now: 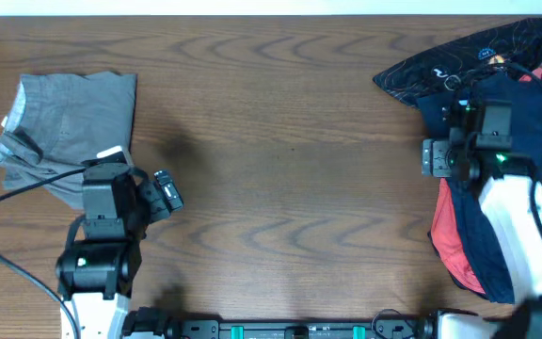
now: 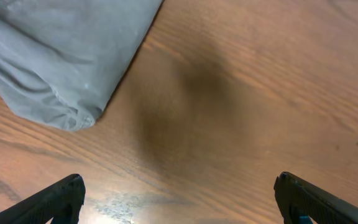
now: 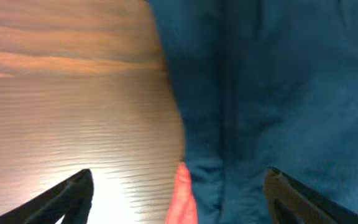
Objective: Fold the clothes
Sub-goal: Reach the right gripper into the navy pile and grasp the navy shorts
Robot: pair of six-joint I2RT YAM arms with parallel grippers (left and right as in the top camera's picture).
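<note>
A folded grey garment (image 1: 69, 127) lies at the far left of the table; its corner shows in the left wrist view (image 2: 61, 56). A pile lies at the right edge: dark navy trousers (image 1: 525, 132), a black printed garment (image 1: 469, 61) at the back, and a red garment (image 1: 454, 240) underneath. My left gripper (image 2: 179, 199) is open and empty above bare wood, just right of the grey garment. My right gripper (image 3: 179, 193) is open above the left edge of the navy trousers (image 3: 272, 93), with the red garment (image 3: 182, 199) between its fingers. Nothing is held.
The wooden table (image 1: 290, 169) spreads between the two arms. A black cable (image 1: 7, 198) runs from the left arm across the grey garment's front. The table's far edge (image 1: 252, 11) runs along the top.
</note>
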